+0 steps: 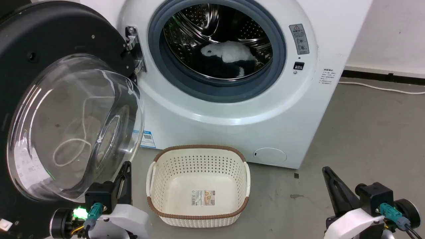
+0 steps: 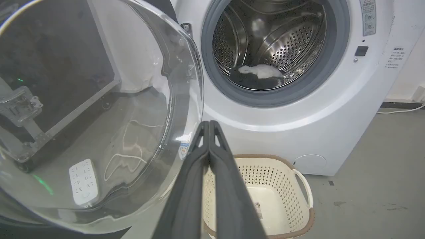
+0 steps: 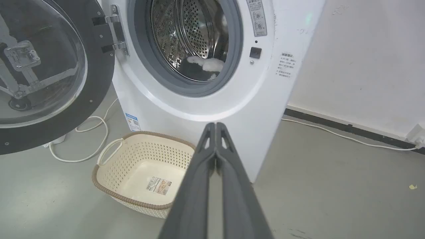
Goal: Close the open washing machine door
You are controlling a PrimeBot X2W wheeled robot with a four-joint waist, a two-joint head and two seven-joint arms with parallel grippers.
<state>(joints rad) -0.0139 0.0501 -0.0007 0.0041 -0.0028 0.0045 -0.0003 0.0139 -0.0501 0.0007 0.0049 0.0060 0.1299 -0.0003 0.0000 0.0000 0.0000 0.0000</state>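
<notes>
- The washing machine door [image 1: 71, 126] stands swung wide open at the left of the washing machine [image 1: 232, 109]. It hangs on a metal hinge [image 1: 134, 49] beside the drum opening, with its bulging glass bowl facing the robot.
- It looks heavy and rigid, and should swing as one stiff piece about the hinge without flexing.
- The glossy black rim and the glass are probably slippery. Hard fingertips should not knock the bowl.
- No pinch seems needed. A flat push on the wide black rim, well away from the hinge, would give the most leverage and spare the glass.
- The left gripper [image 1: 127, 166] has its fingers pressed together with nothing between them. It sits low, just beside the lower edge of the bowl; whether it touches the glass I cannot tell.
- The right gripper [image 1: 327, 170] is likewise clenched and empty, over bare floor and well apart from the door.
- A cream basket [image 1: 199, 147] sits on the floor in front of the machine. It looks low enough for the door to pass above it.
- The laundry [image 1: 229, 54] lies deep in the drum, with nothing draped over the grey gasket [image 1: 279, 69].
- The latch will probably need a firm final press.
</notes>
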